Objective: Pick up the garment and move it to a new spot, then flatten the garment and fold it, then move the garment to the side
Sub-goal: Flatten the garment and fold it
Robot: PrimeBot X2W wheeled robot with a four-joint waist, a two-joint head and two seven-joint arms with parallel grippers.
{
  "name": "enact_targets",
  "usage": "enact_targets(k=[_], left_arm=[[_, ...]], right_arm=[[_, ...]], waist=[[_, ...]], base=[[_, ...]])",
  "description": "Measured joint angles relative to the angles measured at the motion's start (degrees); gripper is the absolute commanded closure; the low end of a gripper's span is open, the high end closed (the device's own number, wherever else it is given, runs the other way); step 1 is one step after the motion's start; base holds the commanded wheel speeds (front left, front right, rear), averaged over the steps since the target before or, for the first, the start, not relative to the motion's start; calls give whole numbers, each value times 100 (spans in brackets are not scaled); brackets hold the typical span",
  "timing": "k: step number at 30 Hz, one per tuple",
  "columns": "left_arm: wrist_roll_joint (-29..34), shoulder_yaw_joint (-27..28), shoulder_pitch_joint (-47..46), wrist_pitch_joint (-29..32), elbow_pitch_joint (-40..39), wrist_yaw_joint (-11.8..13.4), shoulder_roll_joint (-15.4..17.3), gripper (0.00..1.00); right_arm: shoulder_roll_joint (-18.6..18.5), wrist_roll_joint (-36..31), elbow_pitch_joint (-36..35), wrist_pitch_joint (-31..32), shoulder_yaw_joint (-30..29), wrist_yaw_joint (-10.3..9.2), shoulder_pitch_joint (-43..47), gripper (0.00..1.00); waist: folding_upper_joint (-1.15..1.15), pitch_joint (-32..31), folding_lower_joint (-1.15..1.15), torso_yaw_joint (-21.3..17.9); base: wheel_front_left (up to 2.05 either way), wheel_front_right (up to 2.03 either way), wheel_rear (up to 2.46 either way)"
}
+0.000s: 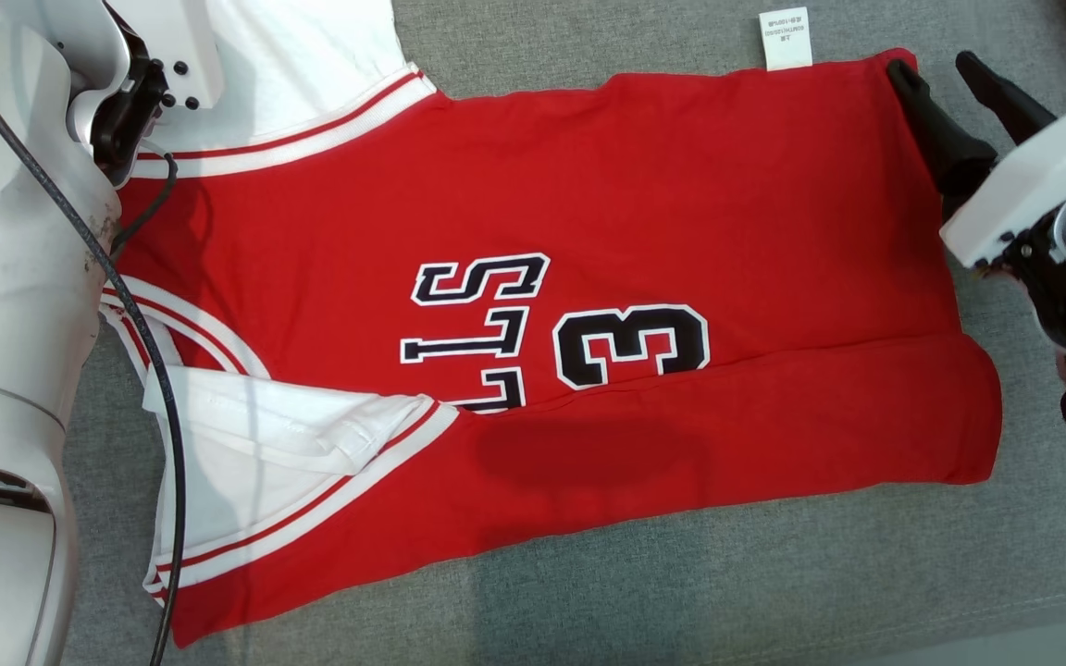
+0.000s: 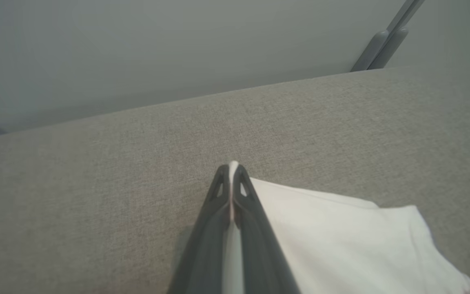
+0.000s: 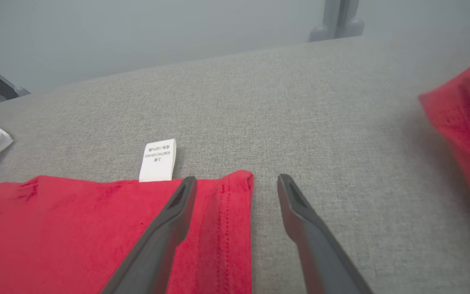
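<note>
L pincer (image 2: 231,173): clenched, w/ a thin edge of white cloth nipped between its two dark fingers (image 2: 255,228). That cloth is the far white sleeve (image 2: 341,237) of the jersey (image 1: 681,203), at the garment's far-left corner.

R pincer (image 3: 238,181): released, jaws wide, set astride the far-right hem corner (image 3: 227,196). One finger is over red cloth, the other over bare table (image 3: 341,122); we can't tell if they touch down. Just left of it a white care label (image 3: 158,160) sticks out from the far edge.

Outward: the jersey, red w/ black-and-white lettering and a "3", lies spread sideways on the grey cloth-covered table, neck end to our left, hem to our right. Its near long edge is already turned up over the front, hiding part of the letters. The near sleeve (image 1: 292,444) lies at near-left, partly doubled over. A second red cloth (image 3: 463,134) sits apart at the right.

Step, as we judge it: folding, w/ the 1st lengthwise fold done and the 2nd being set up. The next move calls for the R pincer to close on the hem corner. Both arms should then lift the far edge together and lay it toward us, kept taut to avoid creases.
</note>
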Motion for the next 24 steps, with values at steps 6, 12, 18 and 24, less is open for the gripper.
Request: enact_targets(k=[6, 12, 18, 24], left_arm=[[0, -62, 0, 51, -87, 0, 30, 100], [-3, -97, 0, 140, -146, 1, 65, 100], [-58, -120, 0, 176, -243, 8, 102, 100], [-57, -153, 2, -132, -498, 8, 208, 100]], right_arm=[[-110, 63, 510, 584, 382, 0, -587, 0], [-111, 148, 787, 882, 573, 0, -821, 40], [-116, 169, 867, 980, 751, 0, -920, 100], [-234, 147, 827, 565, 889, 0, -951, 100]], waist=[[0, 2, 0, 22], [0, 3, 0, 12], [0, 12, 0, 3], [0, 3, 0, 45]], base=[[0, 0, 0], [0, 0, 0], [0, 0, 0], [0, 0, 0]])
